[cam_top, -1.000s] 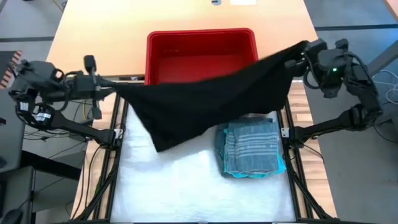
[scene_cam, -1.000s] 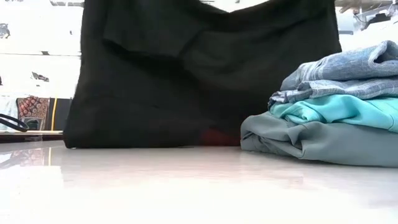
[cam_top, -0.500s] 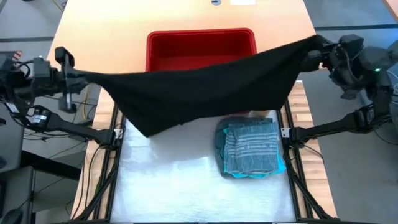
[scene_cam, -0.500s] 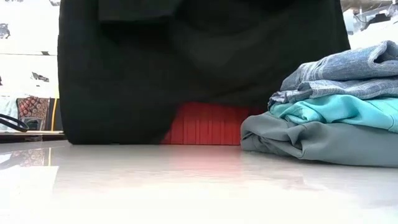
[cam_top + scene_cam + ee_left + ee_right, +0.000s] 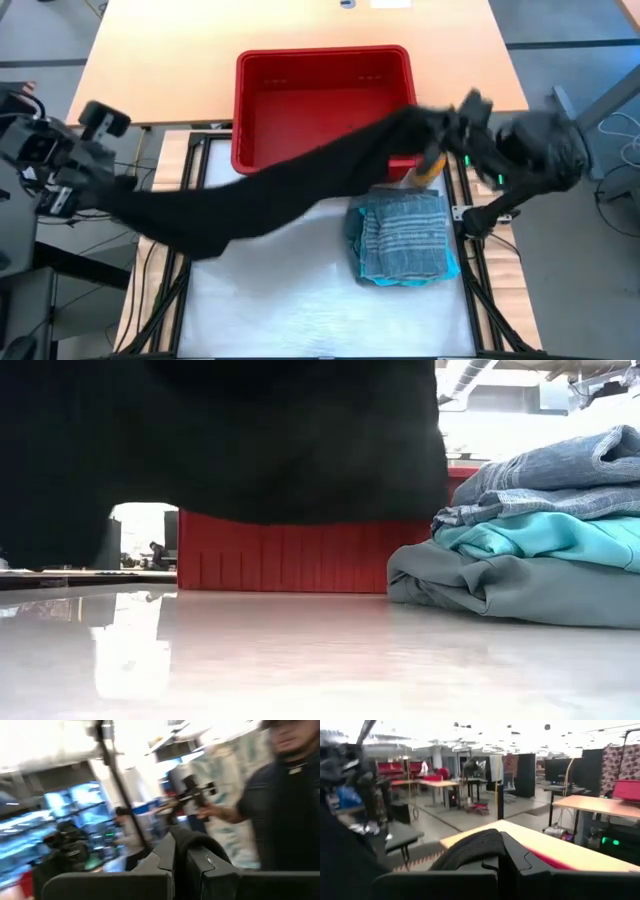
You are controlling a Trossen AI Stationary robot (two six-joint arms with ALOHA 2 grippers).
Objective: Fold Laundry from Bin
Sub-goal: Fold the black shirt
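Black garment (image 5: 300, 185) is hanging stretched across the near edge of the red bin (image 5: 322, 75), left gripper (image 5: 95, 165) and right gripper (image 5: 455, 115) each pinching one end; folded stack (image 5: 405, 240) is lying just beside the bin.

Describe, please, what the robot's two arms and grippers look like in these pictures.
Both arms are dark, nearly black, jointed machines with bundles of black cable running along them. The left gripper sits on a blocky wrist with small white and red markings. The right gripper follows a rounded housing showing a small green light. In each wrist view, the fingers are dark, flat-sided, angular plates.
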